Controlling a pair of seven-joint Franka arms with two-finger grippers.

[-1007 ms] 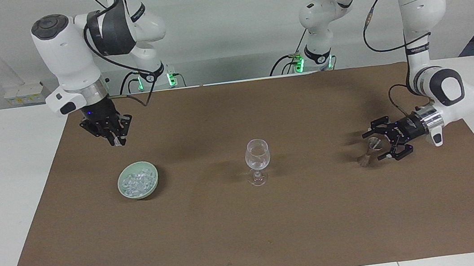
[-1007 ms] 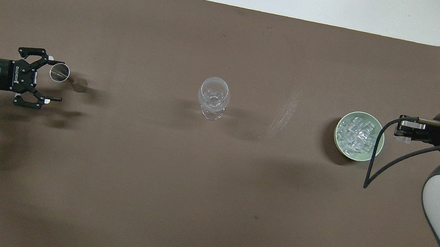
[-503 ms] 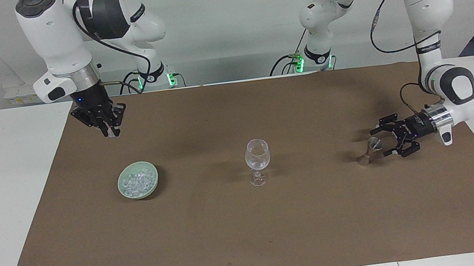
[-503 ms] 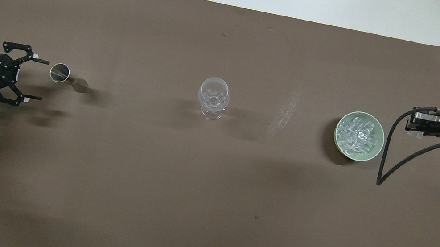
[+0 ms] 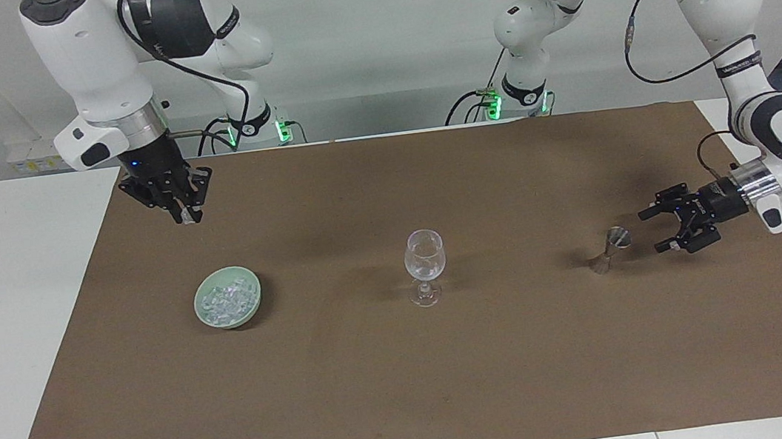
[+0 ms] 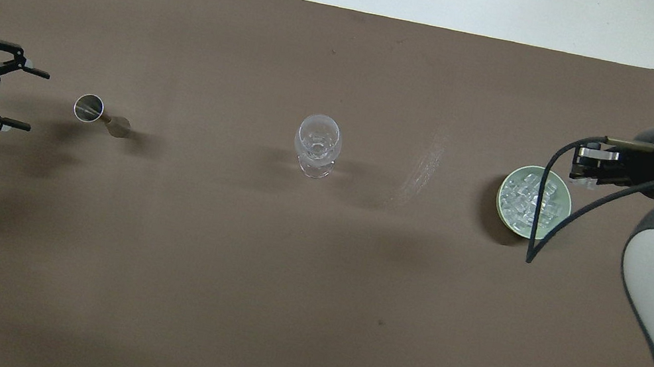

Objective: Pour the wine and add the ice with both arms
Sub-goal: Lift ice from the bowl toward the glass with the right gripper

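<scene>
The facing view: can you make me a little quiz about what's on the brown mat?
1. True or false: the ice lies in the pale green bowl.
2. Which thing stands between the bowl and the small metal measuring cup? A) a bottle B) the wine glass C) a spoon
3. Fill in: the left end effector is ____ and holds nothing.

Key: 1 true. 2 B. 3 open. The left end effector is beside the measuring cup, apart from it; the right end effector is up over the mat.

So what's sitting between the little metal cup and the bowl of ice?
The wine glass stands alone between the metal cup and the ice bowl, bare brown mat either side. The overhead view shows it.
</scene>
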